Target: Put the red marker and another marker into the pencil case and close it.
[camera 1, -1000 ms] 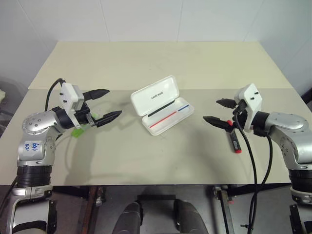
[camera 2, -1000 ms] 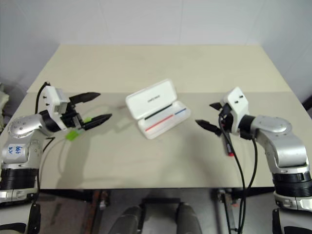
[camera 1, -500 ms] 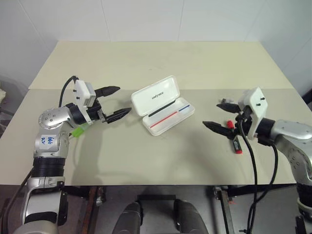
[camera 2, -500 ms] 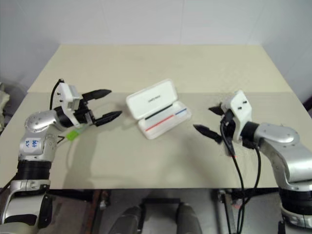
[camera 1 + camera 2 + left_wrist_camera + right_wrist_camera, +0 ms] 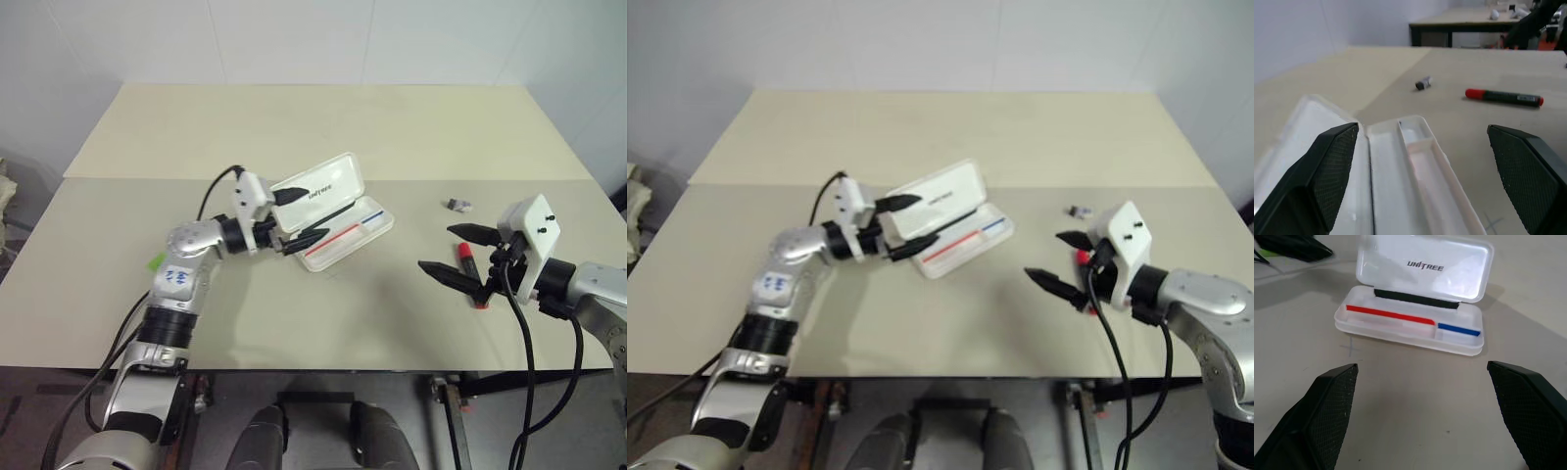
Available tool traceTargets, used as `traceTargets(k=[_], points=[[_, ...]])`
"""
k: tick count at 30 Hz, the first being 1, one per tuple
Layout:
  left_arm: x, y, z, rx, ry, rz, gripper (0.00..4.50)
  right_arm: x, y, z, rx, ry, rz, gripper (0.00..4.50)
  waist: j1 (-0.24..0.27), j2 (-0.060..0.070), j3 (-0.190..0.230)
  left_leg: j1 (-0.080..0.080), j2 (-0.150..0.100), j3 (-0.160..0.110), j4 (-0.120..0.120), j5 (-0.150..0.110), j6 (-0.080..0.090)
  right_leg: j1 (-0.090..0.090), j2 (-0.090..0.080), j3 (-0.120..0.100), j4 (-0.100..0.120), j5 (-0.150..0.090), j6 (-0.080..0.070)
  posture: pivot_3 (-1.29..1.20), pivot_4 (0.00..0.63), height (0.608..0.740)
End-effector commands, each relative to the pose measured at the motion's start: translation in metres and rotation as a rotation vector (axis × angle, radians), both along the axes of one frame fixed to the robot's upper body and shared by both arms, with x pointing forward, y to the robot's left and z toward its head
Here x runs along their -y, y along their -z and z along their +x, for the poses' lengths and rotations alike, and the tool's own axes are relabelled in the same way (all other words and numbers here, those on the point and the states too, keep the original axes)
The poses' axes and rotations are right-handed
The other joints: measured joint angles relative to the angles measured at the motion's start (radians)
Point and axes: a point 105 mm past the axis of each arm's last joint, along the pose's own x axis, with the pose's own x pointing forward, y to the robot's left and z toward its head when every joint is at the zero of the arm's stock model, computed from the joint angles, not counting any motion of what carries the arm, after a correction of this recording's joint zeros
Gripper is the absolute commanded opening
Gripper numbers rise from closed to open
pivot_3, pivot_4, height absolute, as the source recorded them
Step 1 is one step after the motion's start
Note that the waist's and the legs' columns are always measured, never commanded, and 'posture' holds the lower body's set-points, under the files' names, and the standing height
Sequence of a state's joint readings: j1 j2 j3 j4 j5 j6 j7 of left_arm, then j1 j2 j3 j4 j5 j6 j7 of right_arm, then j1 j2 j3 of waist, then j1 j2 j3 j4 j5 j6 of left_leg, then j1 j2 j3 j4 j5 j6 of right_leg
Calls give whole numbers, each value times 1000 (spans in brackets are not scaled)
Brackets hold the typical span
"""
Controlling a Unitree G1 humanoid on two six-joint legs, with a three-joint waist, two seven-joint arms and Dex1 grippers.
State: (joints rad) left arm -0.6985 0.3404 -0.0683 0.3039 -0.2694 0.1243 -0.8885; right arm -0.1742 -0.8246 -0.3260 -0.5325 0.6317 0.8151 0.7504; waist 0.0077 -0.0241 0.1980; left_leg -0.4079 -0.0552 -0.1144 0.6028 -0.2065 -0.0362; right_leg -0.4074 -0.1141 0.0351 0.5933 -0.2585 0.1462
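The white pencil case [image 5: 349, 228] lies open mid-table, its lid [image 5: 1420, 269] raised, red and blue stripes inside. My left gripper [image 5: 318, 209] is open at the case's left end, and the tray [image 5: 1420, 161] lies just ahead between its fingers. The red marker [image 5: 463, 252] lies on the table to the right, also in the left wrist view [image 5: 1503, 97]. My right gripper [image 5: 434, 247] hangs open just above and beside it, holding nothing. A green marker [image 5: 155, 260] lies at the far left, behind my left arm.
A small grey object [image 5: 458, 205] sits on the table behind the red marker. The beige table [image 5: 323, 127] stretches wide beyond the case, up to the white wall.
My left gripper has swung right, from beside the green marker to the case's left end. My right gripper has drawn back toward me, uncovering the marker's red cap. Both stayed open.
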Motion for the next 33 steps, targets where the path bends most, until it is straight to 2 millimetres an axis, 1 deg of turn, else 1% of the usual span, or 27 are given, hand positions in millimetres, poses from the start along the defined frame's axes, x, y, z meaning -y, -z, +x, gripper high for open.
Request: traceTargets(k=[1,4,8,11,14,17,21,26,30,33], points=[[14,0,5,-14,10,35,4500,-3,-16,-12,53,-21,9,4464,2,0,0,0,0,0,1,0,1,0,0,0,0,0,0,0,150,740],[31,10,6,-50,49,60,4500,1,-12,-16,44,5,-7,4464,8,0,0,0,0,0,2,-1,1,0,0,0,0,0,0,0,150,740],[44,24,12,-101,65,116,4500,4,-12,-15,58,42,-4,4464,14,0,0,-1,0,1,5,-1,1,1,0,0,-1,0,0,0,150,740],[49,29,13,-130,78,151,4500,5,-10,-17,59,57,-7,4464,15,0,0,-1,0,1,6,-1,2,2,0,0,-3,0,-1,0,150,740],[48,42,19,-170,52,235,4500,6,-10,-20,63,75,-4,4464,18,0,0,-1,0,1,7,-2,2,3,0,0,-3,0,-1,0,150,740],[49,47,22,-198,48,279,4500,9,-9,-23,64,93,-7,4464,18,0,0,-2,0,1,7,-3,3,3,0,0,-4,0,0,0,150,740],[55,46,24,-225,59,301,4500,11,-9,-25,68,108,-8,4464,18,0,0,-2,0,1,7,-3,3,3,0,0,-4,0,1,0,150,740],[64,42,20,-230,112,300,4500,11,-9,-27,73,118,-5,4464,18,0,0,-2,0,1,8,-3,3,3,0,0,-5,0,1,0,150,740],[70,32,18,-203,132,266,4500,14,-12,-36,68,119,0,4464,20,0,0,-3,0,1,8,-4,4,3,0,0,-5,0,1,0,150,740],[71,31,18,-202,135,272,4500,16,-11,-41,52,116,-7,4464,20,0,0,-3,0,1,8,-4,4,4,0,-1,-6,0,2,0,150,740]])
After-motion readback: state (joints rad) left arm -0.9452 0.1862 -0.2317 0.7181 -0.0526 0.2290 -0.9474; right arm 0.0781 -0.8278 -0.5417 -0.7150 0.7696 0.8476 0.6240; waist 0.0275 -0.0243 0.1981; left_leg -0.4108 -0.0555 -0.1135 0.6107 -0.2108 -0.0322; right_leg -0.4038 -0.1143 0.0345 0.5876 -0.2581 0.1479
